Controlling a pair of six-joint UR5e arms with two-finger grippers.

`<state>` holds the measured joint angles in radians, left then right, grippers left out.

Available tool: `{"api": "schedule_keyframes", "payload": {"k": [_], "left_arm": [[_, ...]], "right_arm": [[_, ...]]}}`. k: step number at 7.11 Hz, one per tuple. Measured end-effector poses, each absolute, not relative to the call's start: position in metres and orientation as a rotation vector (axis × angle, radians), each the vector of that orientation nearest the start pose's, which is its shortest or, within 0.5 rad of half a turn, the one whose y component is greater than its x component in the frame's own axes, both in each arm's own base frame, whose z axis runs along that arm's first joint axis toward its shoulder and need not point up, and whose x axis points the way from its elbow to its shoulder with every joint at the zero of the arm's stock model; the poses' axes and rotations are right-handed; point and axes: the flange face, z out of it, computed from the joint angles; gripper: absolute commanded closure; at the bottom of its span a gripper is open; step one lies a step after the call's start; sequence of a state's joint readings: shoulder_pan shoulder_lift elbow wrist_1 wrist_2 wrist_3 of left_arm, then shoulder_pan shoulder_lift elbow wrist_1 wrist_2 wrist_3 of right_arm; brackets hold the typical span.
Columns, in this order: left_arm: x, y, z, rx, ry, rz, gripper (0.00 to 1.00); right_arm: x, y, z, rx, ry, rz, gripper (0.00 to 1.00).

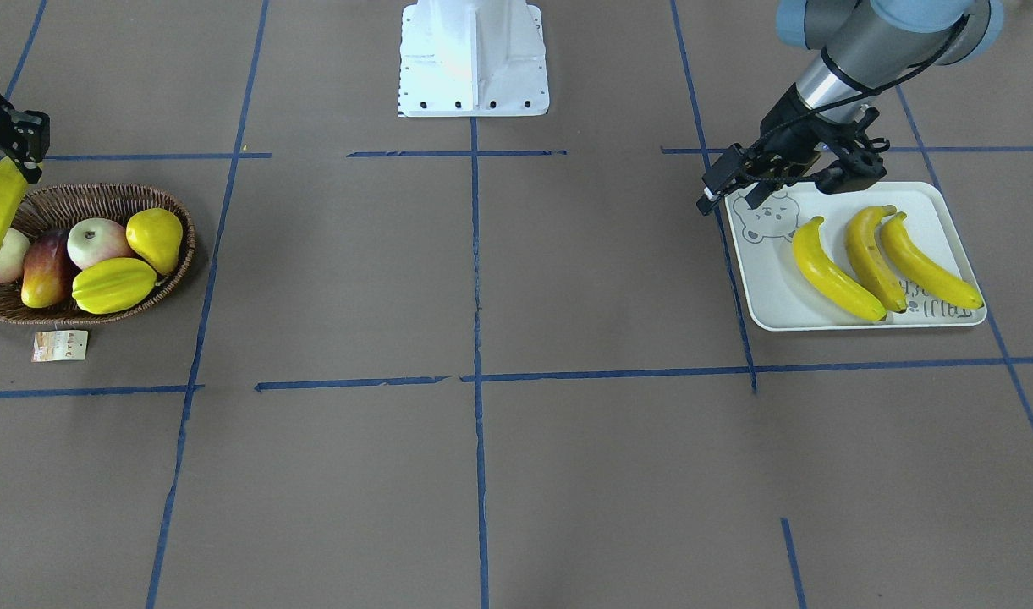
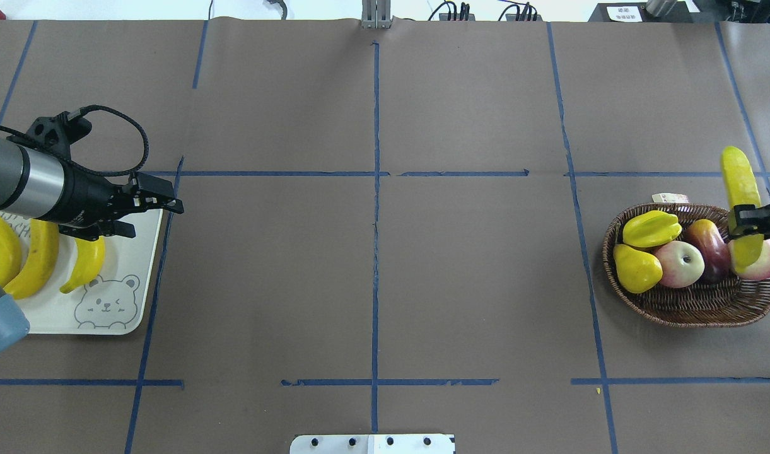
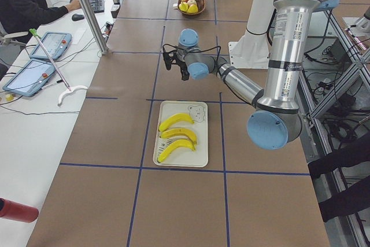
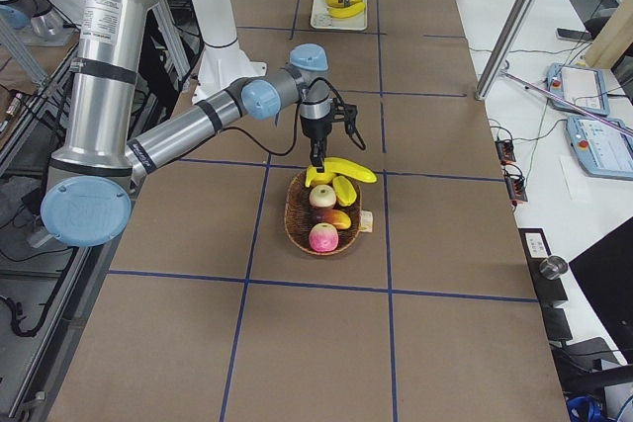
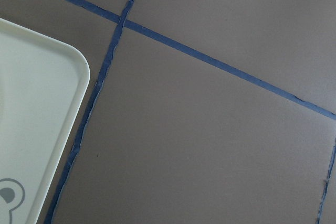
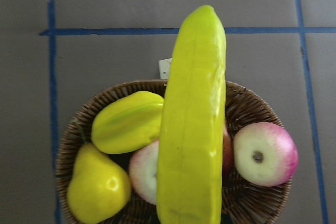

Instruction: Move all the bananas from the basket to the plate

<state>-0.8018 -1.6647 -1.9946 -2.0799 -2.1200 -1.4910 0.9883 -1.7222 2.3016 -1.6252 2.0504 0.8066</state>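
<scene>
Three bananas lie side by side on the white bear-print plate. My left gripper hovers open and empty over the plate's corner by the bear face; the left wrist view shows only that corner. My right gripper is shut on the fourth banana and holds it level just above the wicker basket. In the right wrist view that banana runs across the basket.
The basket holds a starfruit, a yellow pear-shaped fruit, two apples and a reddish fruit. Its paper tag lies beside it. The robot base stands mid-table. An operator sits at a side desk.
</scene>
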Motion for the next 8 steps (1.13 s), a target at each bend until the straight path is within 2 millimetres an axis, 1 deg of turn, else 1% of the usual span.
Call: {"api": "schedule_keyframes", "payload": {"k": [1,2,3,4,5,6,7,8], "left_arm": [[0.294,-0.419,0.349,-0.025,1.124,-0.361,0.00],[0.295,-0.419,0.345,-0.026,1.133,-0.361,0.00],[0.299,-0.421,0.335,-0.036,1.154,-0.374,0.00],[0.311,-0.422,0.314,-0.060,1.189,-0.399,0.00],[0.325,-0.422,0.287,-0.090,1.244,-0.427,0.00],[0.333,-0.423,0.264,-0.118,1.324,-0.459,0.00],[0.337,-0.425,0.252,-0.139,1.417,-0.489,0.00],[0.340,-0.428,0.248,-0.151,1.505,-0.505,0.00]], "right_arm": [[-0.151,-0.388,0.362,0.117,-0.788,0.062,0.98],[-0.166,-0.399,0.331,0.146,-0.875,0.024,0.98],[-0.187,-0.404,0.304,0.158,-0.961,-0.003,0.99],[-0.219,-0.405,0.277,0.164,-1.061,0.002,0.99],[-0.256,-0.399,0.252,0.167,-1.166,0.041,0.99],[-0.292,-0.386,0.233,0.180,-1.251,0.091,0.99],[-0.320,-0.369,0.222,0.195,-1.311,0.120,0.99],[-0.339,-0.352,0.215,0.204,-1.366,0.125,0.99]]}}
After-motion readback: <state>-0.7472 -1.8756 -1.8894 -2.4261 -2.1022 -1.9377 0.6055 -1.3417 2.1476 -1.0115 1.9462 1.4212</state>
